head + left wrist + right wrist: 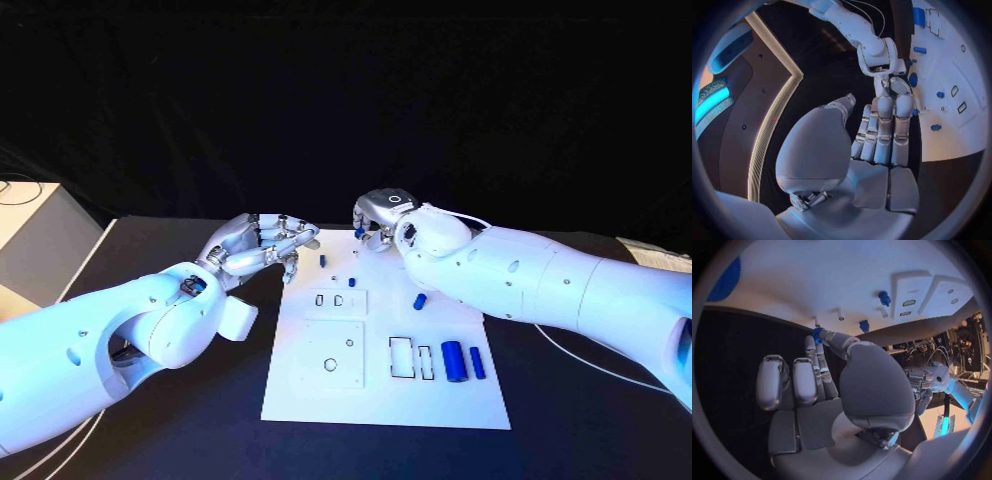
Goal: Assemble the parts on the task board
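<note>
The right hand (392, 222) hangs over the far edge of the white task board (433, 400), and most of what its fingers are doing there is hidden in the head view by the hand's own back. The right wrist view settles it: the thumb and a fingertip (821, 337) pinch a small blue part (817, 333) right at the board's edge, while the two outer fingers are curled in toward the palm and apart from it. In the head view that part shows only as a blue speck (359, 232) under the hand.

The left hand (260, 248) sits just off the board's far left corner, fingers curled loosely together; its wrist view shows them side by side with nothing between them and the thumb (879, 130).

Nearer the robot than the right hand, a short blue peg (420, 300) lies on the board, and further on two blue cylinders (462, 361) lie side by side next to rectangular slots (402, 357). A tiny blue piece (323, 260) stands between the two hands.
</note>
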Robot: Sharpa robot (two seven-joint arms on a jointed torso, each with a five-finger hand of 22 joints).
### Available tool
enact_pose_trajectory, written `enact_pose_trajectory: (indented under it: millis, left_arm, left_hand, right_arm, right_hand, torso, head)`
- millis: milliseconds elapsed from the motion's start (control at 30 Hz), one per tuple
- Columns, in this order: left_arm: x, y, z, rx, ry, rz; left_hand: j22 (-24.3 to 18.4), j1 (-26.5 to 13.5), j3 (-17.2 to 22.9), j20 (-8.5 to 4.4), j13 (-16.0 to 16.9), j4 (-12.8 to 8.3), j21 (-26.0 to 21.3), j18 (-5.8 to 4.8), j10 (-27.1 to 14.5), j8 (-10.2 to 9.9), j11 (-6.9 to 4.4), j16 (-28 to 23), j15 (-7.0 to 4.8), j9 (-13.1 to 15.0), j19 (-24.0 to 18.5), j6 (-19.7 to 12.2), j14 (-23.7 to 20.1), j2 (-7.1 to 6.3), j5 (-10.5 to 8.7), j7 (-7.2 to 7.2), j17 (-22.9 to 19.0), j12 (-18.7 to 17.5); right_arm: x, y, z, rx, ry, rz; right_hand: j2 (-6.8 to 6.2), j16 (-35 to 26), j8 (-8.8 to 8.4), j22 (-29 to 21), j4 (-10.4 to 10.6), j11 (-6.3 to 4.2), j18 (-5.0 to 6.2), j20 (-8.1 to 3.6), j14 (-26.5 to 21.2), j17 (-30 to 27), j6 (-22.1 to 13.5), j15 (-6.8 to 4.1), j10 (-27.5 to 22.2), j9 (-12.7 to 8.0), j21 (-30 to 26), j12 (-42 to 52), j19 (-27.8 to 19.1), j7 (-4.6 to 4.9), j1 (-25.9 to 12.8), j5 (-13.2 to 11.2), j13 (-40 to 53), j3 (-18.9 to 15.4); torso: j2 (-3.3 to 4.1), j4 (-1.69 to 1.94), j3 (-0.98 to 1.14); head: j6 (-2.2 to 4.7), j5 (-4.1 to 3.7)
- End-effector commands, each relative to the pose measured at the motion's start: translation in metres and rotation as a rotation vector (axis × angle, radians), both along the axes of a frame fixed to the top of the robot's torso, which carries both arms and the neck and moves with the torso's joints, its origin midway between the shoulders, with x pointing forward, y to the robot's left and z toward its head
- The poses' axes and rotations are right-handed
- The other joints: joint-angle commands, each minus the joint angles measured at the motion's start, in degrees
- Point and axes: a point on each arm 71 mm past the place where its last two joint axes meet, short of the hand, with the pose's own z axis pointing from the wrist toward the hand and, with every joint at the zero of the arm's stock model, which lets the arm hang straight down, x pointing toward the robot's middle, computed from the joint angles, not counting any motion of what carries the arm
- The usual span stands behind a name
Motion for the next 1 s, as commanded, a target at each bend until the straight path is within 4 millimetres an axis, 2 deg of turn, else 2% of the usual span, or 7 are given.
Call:
enact_pose_trajectory:
  millis: [33, 467, 800, 933, 1000]
  left_arm:
    - [-0.0008, -0.0018, 0.0028, -0.001, -0.009, -0.014]
    - [-0.0005, -0.0008, 0.0053, -0.002, -0.012, -0.013]
    - [-0.0001, -0.0008, 0.0053, -0.001, -0.013, -0.014]
    - [-0.0001, -0.0015, 0.0053, -0.002, -0.013, -0.016]
    - [-0.0001, -0.0017, 0.0053, -0.002, -0.013, -0.016]
  left_hand:
    - [0.05, -0.07, 0.4, 0.0, 0.04, -0.02, 0.16, -0.88, -0.44, -0.17, -0.15, 0.13, 0.04, 0.05, 0.26, -0.32, 0.23, 0.37, -0.04, 0.08, 0.1, 0.31]
    - [0.14, -0.1, 0.4, 0.01, 0.09, -0.02, 0.26, -0.88, -0.44, -0.14, -0.15, 0.12, 0.05, 0.08, 0.24, -0.3, 0.24, 0.37, -0.04, 0.08, 0.11, 0.36]
    - [0.14, -0.1, 0.4, 0.01, 0.09, -0.02, 0.26, -0.88, -0.44, -0.14, -0.15, 0.12, 0.05, 0.08, 0.24, -0.3, 0.24, 0.37, -0.04, 0.08, 0.11, 0.36]
    - [0.14, -0.1, 0.4, 0.01, 0.09, -0.02, 0.26, -0.88, -0.44, -0.14, -0.15, 0.12, 0.05, 0.08, 0.24, -0.3, 0.24, 0.37, -0.04, 0.08, 0.11, 0.36]
    - [0.14, -0.1, 0.4, 0.01, 0.09, -0.02, 0.26, -0.88, -0.44, -0.14, -0.15, 0.12, 0.05, 0.08, 0.24, -0.3, 0.24, 0.37, -0.04, 0.08, 0.11, 0.36]
  right_arm:
    - [0.0003, 0.0001, -0.0013, -0.014, 0.016, 0.005]
    - [0.0012, -0.0029, -0.0031, -0.029, 0.028, -0.005]
    - [0.0019, -0.0047, -0.0034, -0.032, 0.028, -0.01]
    - [0.0022, -0.0031, -0.0032, -0.03, 0.027, -0.006]
    - [0.0026, -0.0029, -0.0031, -0.028, 0.026, -0.005]
  right_hand:
    - [-0.28, 0.2, -0.17, 0.02, 0.08, 0.41, -0.88, 0.04, 1.46, -0.05, -0.17, -0.19, -0.01, 0.06, 0.35, -0.42, 0.16, 0.23, -0.21, -0.25, -0.09, 0.34]
    - [-0.28, 0.2, -0.17, 0.02, 0.08, 0.41, -0.88, 0.04, 1.46, -0.05, -0.17, -0.19, -0.01, 0.06, 0.35, -0.42, 0.16, 0.23, -0.21, -0.25, -0.09, 0.34]
    - [-0.46, 0.12, -0.23, -0.3, 0.16, 0.51, -0.81, 0.1, 1.39, -0.31, -0.29, -0.12, -0.12, 0.13, 0.13, -0.43, -0.07, 0.33, -0.37, -0.21, -0.12, 0.42]
    - [-1.17, -0.19, -1.33, -1.11, 0.43, 0.98, -0.63, 0.41, 1.09, -1.04, -2.12, 0.32, -1.78, -0.03, -0.51, -0.61, -0.71, 0.85, -0.86, -0.85, -0.53, 0.68]
    - [-1.83, -0.72, -2.45, -2.24, 0.67, 1.38, -0.37, 0.76, 0.74, -2.08, -3.92, 0.64, -3.4, -0.26, -1.38, -0.59, -1.5, 1.12, -1.17, -2.36, -0.85, 0.6]
  torso:
    - [0.45, 0.18, 0.02]
    - [0.47, 0.02, 0.09]
    - [0.51, 0.19, -0.05]
    - [0.5, 0.21, -0.09]
    - [0.47, 0.22, -0.09]
  head:
    - [0.02, -0.09]
    - [-0.39, -0.12]
    - [-0.3, -0.17]
    - [-0.3, -0.12]
    - [-0.3, -0.15]
